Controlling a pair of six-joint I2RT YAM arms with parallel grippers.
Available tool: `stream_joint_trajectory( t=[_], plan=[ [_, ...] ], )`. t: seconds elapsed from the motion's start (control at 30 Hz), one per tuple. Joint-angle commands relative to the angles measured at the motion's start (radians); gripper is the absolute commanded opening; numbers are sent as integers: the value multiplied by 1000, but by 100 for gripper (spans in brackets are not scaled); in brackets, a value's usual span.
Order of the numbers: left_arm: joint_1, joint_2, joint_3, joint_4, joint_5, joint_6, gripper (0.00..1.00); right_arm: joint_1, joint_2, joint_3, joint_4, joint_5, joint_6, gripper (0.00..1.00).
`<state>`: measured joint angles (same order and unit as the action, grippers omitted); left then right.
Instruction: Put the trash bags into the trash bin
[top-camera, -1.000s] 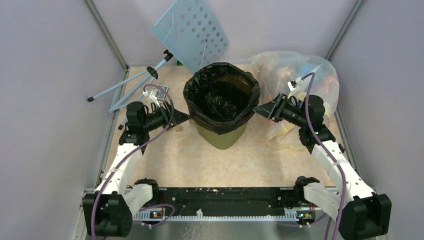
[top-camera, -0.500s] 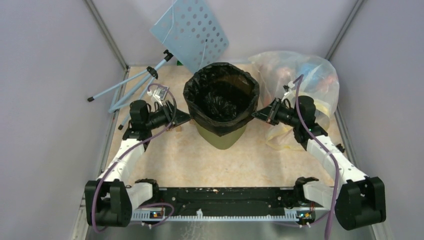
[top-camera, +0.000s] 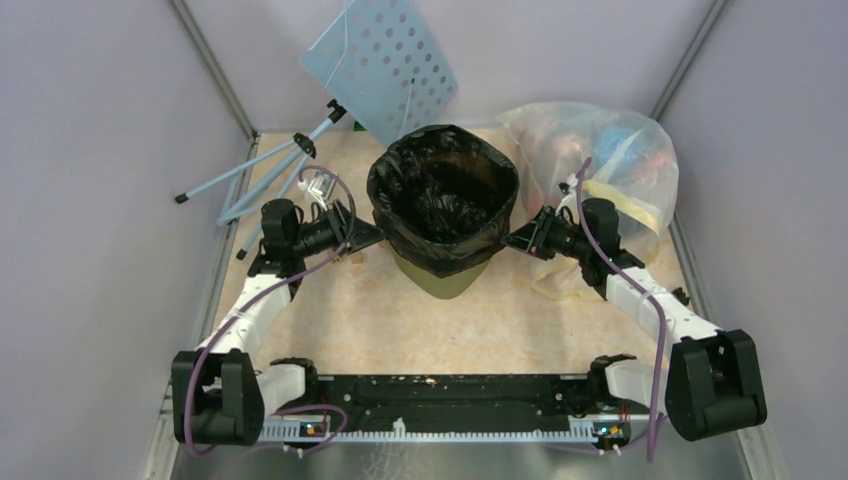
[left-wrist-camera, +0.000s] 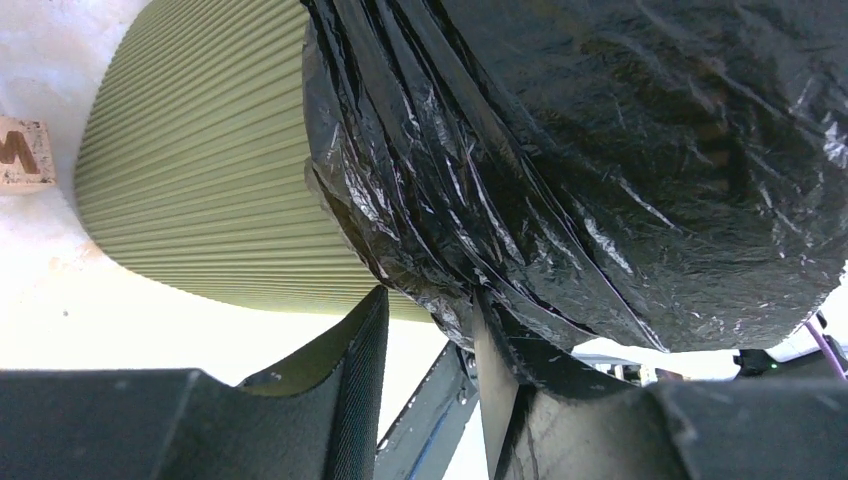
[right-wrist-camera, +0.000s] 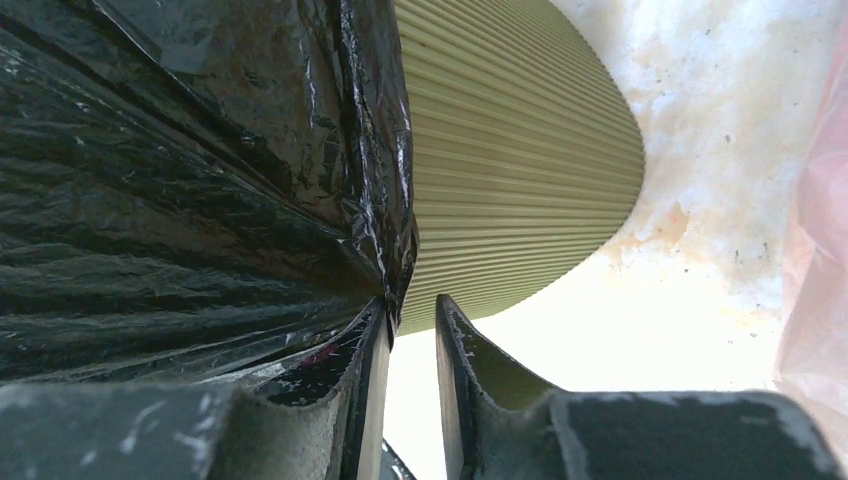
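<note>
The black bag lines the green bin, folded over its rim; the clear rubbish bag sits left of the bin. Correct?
Wrong side: the clear rubbish bag sits right of the green bin, as the top view shows. The black bag does line the bin, folded over its rim.

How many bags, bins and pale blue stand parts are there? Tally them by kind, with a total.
Bags: 2 (black trash bag, clear rubbish bag)
Bins: 1 (olive-green trash bin)
Pale blue stand parts: 2 (perforated board, tripod)
Total: 5
</note>
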<state>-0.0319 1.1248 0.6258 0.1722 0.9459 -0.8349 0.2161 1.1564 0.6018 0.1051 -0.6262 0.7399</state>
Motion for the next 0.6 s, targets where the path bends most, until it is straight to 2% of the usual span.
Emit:
stream_joint_trajectory(
  t=[0.0, 0.2, 0.37, 0.5, 0.57],
  plan=[
    [-2, 15, -18, 82, 23, -17, 42, 11, -32, 33, 7, 47, -55, 24],
    [-5, 42, -44, 172, 36, -72, 39, 12, -51, 42, 7, 44, -61, 25],
    [-7, 72, -45, 213, 42, -86, 22, 11, -32, 43, 11, 28, -49, 10],
    [-8, 80, -46, 219, 31, -74, 12, 11, -34, 45, 4, 36, -53, 7],
    [-8, 89, -46, 192, 16, -50, 11, 11, -29, 49, -12, 45, -63, 7]
  ],
)
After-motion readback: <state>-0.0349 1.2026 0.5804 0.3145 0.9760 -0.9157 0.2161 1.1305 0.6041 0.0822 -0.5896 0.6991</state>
